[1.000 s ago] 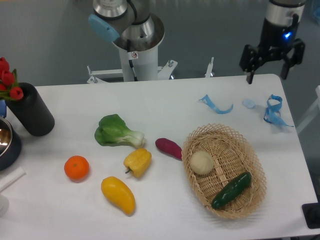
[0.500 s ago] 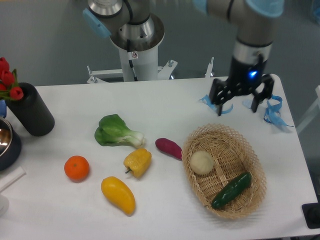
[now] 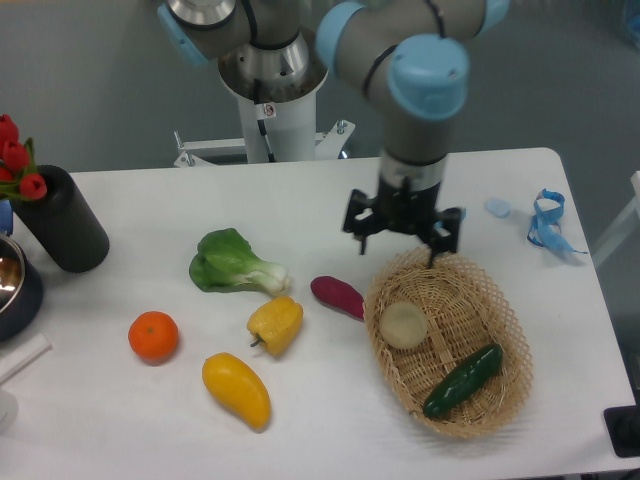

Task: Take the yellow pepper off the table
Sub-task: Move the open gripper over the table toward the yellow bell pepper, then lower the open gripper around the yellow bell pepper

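Grey floor (image 3: 90,90) behind and around white table (image 3: 150,210), matte, evenly lit, no strong shadows. White column pedestal (image 3: 283,125) at far edge, small label on front, metal bracket base (image 3: 215,150) spreading left and right. Lighting soft, diffuse, faint highlights on tabletop. At right frame edge, pale slanted bar (image 3: 618,225) beside table corner. Dark boxy object (image 3: 625,432) at lower right, cut off by frame.

Showing: yellow pepper (image 3: 276,324) with dark stem, white table (image 3: 150,210), orange fruit (image 3: 153,336), purple eggplant (image 3: 338,296), tan woven basket (image 3: 505,330), black gripper (image 3: 400,232).
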You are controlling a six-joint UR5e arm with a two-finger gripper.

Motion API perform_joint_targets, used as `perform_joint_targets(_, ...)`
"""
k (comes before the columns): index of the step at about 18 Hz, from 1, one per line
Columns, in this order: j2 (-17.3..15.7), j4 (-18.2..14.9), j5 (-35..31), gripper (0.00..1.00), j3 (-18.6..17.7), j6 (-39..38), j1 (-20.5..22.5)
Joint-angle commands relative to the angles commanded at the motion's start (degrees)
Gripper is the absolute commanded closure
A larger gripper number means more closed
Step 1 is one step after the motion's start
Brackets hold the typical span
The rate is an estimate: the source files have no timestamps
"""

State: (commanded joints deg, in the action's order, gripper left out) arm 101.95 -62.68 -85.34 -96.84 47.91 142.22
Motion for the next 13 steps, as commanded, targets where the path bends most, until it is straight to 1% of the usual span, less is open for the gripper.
perform_joint_targets(1, -0.1, 1.1, 0.0, 0.0, -1.1, -1.1, -1.1)
perform_joint_targets(3, 0.0, 4.7, -0.1, 0.0, -3.3, -1.9, -2.7)
perform_joint_targets(5, 1.1, 8.0, -0.1, 0.0, -4.8, -1.9, -4.0)
perform_joint_targets(8, 3.9, 10.2, -0.1, 0.0, -5.5, -1.7, -6.3)
perform_joint_targets(10, 5.1, 12.7, 0.0, 0.0, -5.7, -1.6, -7.1)
perform_joint_targets(13, 6.1, 13.9, 0.2, 0.0, -6.0, -1.5, -7.8)
